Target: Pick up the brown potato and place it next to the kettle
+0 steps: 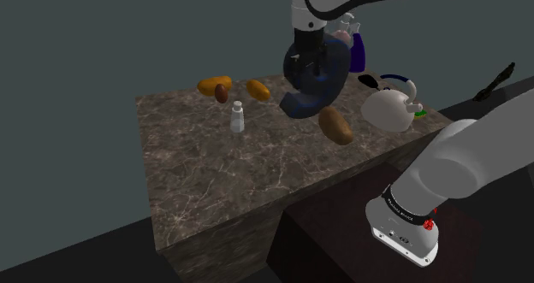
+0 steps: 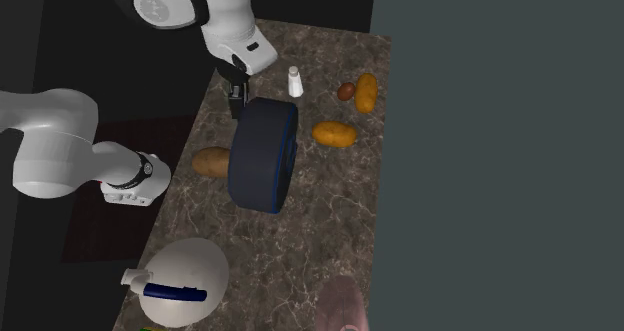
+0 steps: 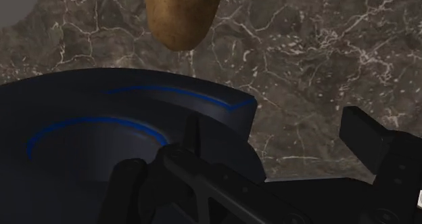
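The gripper is standing open above the marble counter, and a tipped dark blue object like a tape dispenser is perhaps hanging on one finger. The brown potato is lying ungrasped left of the white kettle. Picking is pending: clear the blue object, then descend.

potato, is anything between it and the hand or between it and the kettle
Yes: a dark blue object like a tape dispenser, tipped on its edge, sits right at the hand, and the potato lies on the counter just beyond the object's rim. Between the potato and the kettle nothing visible stands.
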You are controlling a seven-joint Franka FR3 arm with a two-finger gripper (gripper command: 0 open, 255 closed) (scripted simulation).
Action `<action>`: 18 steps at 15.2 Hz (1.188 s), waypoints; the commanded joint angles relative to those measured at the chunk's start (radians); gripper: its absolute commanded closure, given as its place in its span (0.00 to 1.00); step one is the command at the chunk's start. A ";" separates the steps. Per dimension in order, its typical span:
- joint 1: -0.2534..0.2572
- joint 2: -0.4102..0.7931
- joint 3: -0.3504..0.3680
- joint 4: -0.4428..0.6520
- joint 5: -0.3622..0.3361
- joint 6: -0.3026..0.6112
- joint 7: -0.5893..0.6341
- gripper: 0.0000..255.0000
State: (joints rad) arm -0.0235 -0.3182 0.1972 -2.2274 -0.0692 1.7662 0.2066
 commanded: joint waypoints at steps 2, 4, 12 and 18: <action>-0.008 0.126 0.044 0.072 -0.074 0.026 0.094 0.00; -0.008 0.219 0.067 0.135 -0.130 0.030 0.159 0.00; 0.048 0.606 0.086 0.461 -0.369 -0.045 0.382 0.00; 0.130 0.892 0.037 0.773 -0.502 -0.160 0.457 0.00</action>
State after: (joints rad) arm 0.0927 0.5324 0.2427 -1.4991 -0.5527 1.6232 0.6527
